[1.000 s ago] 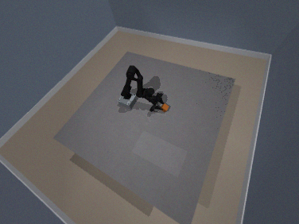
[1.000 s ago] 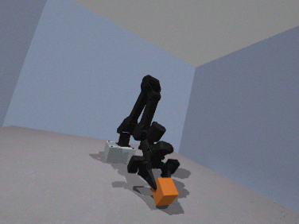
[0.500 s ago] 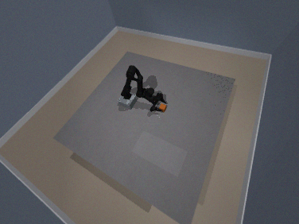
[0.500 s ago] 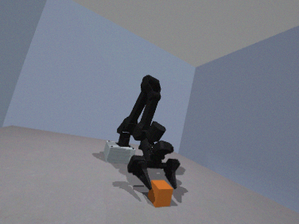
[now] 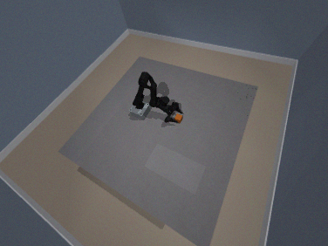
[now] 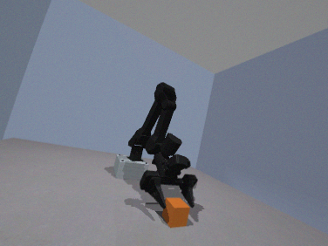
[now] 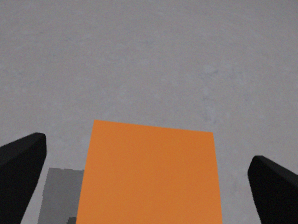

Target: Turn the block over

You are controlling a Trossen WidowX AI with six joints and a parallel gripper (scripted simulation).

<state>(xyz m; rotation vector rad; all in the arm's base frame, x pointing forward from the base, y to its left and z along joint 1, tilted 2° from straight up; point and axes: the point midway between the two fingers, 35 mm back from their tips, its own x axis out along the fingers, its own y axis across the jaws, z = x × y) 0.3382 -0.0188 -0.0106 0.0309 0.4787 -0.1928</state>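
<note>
With its jaws spread wide and gripping nothing, the gripper hangs low just behind the orange block, one black finger off each side of it, clear gaps both sides. Block sits flat on the grey table, near the arm's white base. No mark shows on the visible faces; underside hidden.

We are finding no readable text, labels, numbers or signs anywhere: the faces of the orange block that we are seeing are showing plain, and the grey surface is carrying no lettering.
</note>
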